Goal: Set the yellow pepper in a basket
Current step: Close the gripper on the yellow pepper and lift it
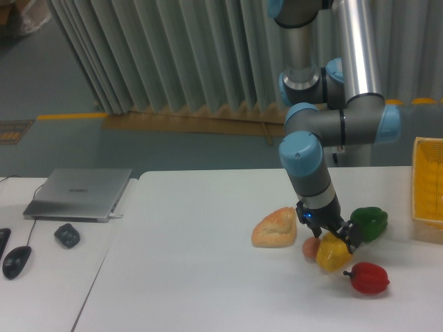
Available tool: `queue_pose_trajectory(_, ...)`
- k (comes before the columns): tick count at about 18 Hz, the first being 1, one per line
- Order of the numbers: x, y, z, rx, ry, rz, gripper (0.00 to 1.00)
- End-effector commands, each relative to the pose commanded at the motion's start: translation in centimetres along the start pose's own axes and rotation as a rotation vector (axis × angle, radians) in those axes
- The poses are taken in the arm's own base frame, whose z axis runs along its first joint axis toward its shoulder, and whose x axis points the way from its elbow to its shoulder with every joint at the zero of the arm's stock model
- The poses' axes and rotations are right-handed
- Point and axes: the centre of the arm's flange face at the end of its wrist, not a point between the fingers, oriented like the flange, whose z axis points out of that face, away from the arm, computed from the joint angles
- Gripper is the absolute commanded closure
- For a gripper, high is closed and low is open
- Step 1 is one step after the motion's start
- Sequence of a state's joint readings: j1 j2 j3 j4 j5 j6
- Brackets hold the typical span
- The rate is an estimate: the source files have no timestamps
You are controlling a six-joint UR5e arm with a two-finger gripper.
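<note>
We see the basket (428, 190) cut off at the right frame edge, only its left part showing. The gripper (337, 240) hangs above the yellow pepper (333, 256), jaws open; the stem is hidden. A small orange-pink item (311, 247) behind it is too covered to name. A bread roll (275, 227) lies left, a green pepper (369, 223) right, a red pepper (367, 278) in front. A laptop (77, 194) sits far left.
</note>
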State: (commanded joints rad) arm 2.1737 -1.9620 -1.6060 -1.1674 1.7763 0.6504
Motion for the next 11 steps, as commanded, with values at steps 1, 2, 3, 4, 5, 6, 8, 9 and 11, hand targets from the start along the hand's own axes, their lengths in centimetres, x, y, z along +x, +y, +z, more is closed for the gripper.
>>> queue_pose_trajectory(1,0.2,0.0,0.1,-0.001,0.003,0.004,0.00)
queue_pose_trajectory(2,0.2,0.0,0.2,-0.003,0.003,0.004,0.00)
queue_pose_trajectory(3,0.4,-0.2,0.3,-0.004,0.003,0.009,0.00)
queue_pose_trajectory(4,0.6,-0.3,0.2,-0.003,0.002,0.010,0.00)
queue_pose_trajectory(5,0.6,-0.3,0.5,-0.007,0.005,0.011,0.00)
queue_pose_trajectory(6,0.6,-0.5,0.9,-0.011,0.008,0.011,0.00)
queue_pose_trajectory(8,0.5,-0.6,1.1,-0.021,-0.002,0.014,0.00)
queue_pose_trajectory(9,0.5,-0.6,1.1,-0.023,-0.004,0.016,0.00)
queue_pose_trajectory(11,0.5,-0.7,1.5,-0.027,-0.001,0.018,0.00)
